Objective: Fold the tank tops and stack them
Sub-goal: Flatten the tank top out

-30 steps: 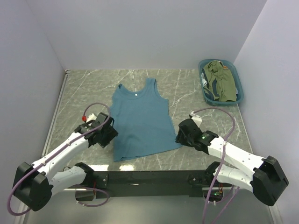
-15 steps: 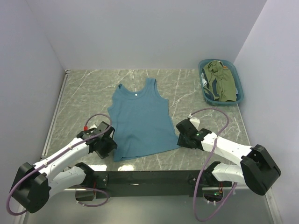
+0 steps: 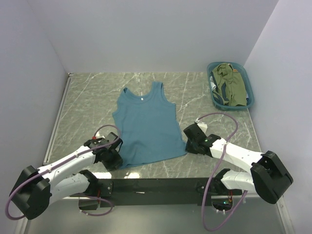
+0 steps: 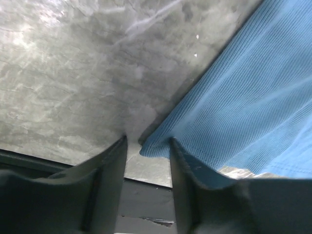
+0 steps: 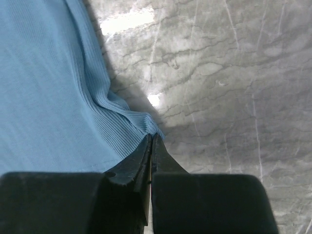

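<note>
A plain teal-blue tank top (image 3: 146, 126) lies spread flat mid-table, straps toward the far wall. My left gripper (image 3: 114, 155) sits at its near-left hem corner. In the left wrist view the left gripper (image 4: 147, 141) is open, and the hem corner (image 4: 148, 148) lies on the marble between its fingers (image 4: 109, 165). My right gripper (image 3: 189, 142) is at the near-right hem corner. In the right wrist view the right gripper (image 5: 152, 139) is shut on that corner, and the ribbed cloth (image 5: 53, 92) ridges up toward its tips. An olive-green tank top (image 3: 233, 85) lies crumpled in the basket.
The teal plastic basket (image 3: 226, 63) stands at the far right against the wall. White walls close the table on three sides. A black rail (image 3: 156, 185) with both arm bases runs along the near edge. Purple cables loop above each arm.
My left gripper slid toward the near edge along the top's left side to the hem corner, and its jaws narrowed. My right gripper closed on the near-right corner.
</note>
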`<action>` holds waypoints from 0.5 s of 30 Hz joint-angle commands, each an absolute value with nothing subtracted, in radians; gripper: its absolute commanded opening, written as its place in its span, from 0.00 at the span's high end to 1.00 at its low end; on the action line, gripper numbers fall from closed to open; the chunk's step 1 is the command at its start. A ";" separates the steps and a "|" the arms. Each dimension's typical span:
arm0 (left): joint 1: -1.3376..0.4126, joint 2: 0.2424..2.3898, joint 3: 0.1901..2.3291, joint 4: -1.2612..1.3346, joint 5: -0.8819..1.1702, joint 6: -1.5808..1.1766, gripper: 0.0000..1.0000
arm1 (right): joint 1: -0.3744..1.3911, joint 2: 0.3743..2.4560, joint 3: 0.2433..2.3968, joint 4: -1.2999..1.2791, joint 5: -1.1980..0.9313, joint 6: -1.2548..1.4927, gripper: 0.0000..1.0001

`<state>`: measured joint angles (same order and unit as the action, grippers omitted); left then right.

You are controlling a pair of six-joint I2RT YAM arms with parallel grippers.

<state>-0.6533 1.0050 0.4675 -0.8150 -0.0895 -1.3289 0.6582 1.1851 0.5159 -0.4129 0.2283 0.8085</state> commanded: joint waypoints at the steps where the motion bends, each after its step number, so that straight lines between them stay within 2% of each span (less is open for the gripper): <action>1: -0.678 1.052 0.442 -0.775 -0.057 -1.342 0.58 | 0.652 1.144 0.532 -0.408 0.224 0.796 1.00; 6: -0.680 1.075 0.466 -0.764 -0.100 -1.330 0.73 | 0.649 1.072 0.563 -0.462 0.221 0.788 1.00; 9: -0.680 1.063 0.494 -0.755 -0.113 -1.306 0.98 | 0.649 1.025 0.589 -0.495 0.213 0.781 1.00; 15: -0.678 0.944 0.667 -0.830 -0.227 -1.238 1.00 | 0.638 0.875 0.710 -0.583 0.184 0.762 1.00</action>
